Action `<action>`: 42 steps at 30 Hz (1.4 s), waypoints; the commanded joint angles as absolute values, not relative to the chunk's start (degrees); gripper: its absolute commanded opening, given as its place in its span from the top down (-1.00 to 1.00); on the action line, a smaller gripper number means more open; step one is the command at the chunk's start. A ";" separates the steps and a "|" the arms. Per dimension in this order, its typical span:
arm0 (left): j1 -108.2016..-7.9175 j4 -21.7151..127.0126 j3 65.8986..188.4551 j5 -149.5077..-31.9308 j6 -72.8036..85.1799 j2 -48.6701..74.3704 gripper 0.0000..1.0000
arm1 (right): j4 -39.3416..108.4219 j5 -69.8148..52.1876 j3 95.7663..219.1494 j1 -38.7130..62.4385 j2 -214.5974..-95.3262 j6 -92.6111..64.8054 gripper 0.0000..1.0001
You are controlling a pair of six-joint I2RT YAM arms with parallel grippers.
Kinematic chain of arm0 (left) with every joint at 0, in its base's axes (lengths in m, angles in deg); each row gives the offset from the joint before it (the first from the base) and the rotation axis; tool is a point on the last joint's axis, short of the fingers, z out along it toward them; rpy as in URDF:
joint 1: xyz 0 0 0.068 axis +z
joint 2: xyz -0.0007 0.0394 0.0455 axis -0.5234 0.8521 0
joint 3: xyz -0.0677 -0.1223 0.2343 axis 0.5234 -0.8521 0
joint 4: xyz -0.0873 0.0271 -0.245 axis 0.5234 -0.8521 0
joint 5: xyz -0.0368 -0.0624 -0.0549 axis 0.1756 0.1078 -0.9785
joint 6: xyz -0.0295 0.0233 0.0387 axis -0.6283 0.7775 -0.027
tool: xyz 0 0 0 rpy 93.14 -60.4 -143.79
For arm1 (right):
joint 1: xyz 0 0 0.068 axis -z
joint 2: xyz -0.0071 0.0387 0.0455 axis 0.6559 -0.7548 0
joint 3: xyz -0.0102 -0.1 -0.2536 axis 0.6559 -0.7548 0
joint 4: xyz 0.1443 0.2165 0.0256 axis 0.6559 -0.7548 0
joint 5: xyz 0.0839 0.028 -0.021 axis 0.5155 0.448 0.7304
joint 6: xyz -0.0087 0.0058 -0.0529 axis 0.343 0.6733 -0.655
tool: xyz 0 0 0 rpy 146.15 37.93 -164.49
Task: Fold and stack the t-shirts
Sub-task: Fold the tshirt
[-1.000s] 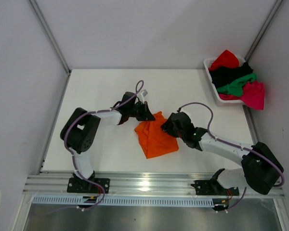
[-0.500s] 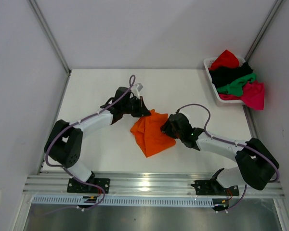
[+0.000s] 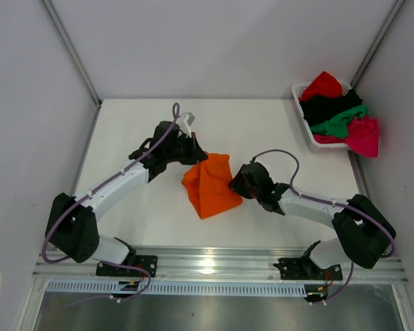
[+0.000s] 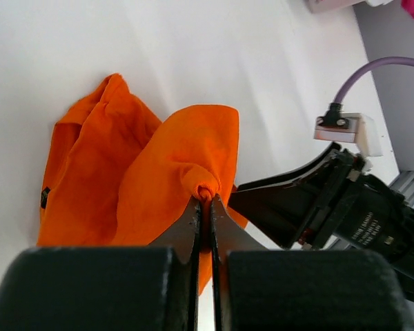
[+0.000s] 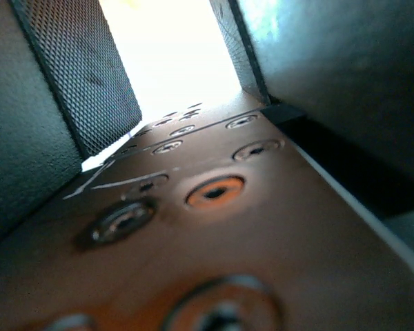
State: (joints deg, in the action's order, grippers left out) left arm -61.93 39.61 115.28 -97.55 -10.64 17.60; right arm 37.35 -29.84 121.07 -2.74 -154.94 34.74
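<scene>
Status: early, nothing folded or stacked yet as far as the views show. The table point(image 3: 262, 124) carries one garment and no stack. The basket point(image 3: 296, 89), upper right of the top view, holds the rest in a loose heap: red shirt point(image 3: 323, 84) at the top, black shirt point(image 3: 322, 107) below it, green shirt point(image 3: 339, 123) lower, magenta shirt point(image 3: 364, 134) spilling over the lower right rim. So four are untouched, plus the one being worked. The orange shirt point(image 3: 208, 186) sits centre frame between the two arms. It is bunched into a rough wedge, narrow at the upper end and widening below it, with creases and overlapping layers and no clean rectangle. The left wrist view shows a small dark tag near its left edge. My read: it needs flattening before any real fold. The left gripper point(image 4: 205, 196) is at the shirt's upper left corner, fingers pressed together on a small nub of orange cloth. The right gripper point(image 3: 234, 183) is at the shirt's right edge, pads spread with a bright gap and no cloth in it. Can't tell whether it touches the shirt.
</scene>
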 commanded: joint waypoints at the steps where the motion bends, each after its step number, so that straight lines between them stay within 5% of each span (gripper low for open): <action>1: -62.23 39.91 114.77 -95.81 -10.00 19.97 0.99 | 39.00 -29.73 120.76 -3.04 -155.53 34.74 0.13; 16: -62.23 39.57 115.48 -93.10 -9.92 26.22 0.99 | 38.83 -30.25 118.56 -2.96 -154.56 35.36 0.13; 22: -62.06 33.85 116.09 -79.05 -8.86 25.51 0.92 | 38.91 -30.43 117.60 -2.96 -154.48 34.83 0.13; 25: -61.53 31.74 116.09 -74.04 -9.65 24.98 0.68 | 39.53 -30.34 116.98 -3.04 -154.74 35.00 0.13; 26: -61.44 31.39 115.92 -72.63 -10.09 24.64 -0.01 | 39.79 -30.08 116.63 -3.04 -154.91 35.09 0.13; 27: -61.44 30.43 115.92 -71.05 -10.70 24.11 -0.40 | 39.88 -29.90 116.54 -2.96 -155.18 35.18 0.13; 28: -61.44 29.98 116.00 -68.07 -11.84 23.84 -0.51 | 39.97 -29.73 116.45 -2.96 -155.44 35.18 0.13; 42: -61.44 27.08 116.27 -61.44 -15.02 22.35 -0.62 | 41.55 -28.76 115.57 -2.96 -157.73 35.09 0.14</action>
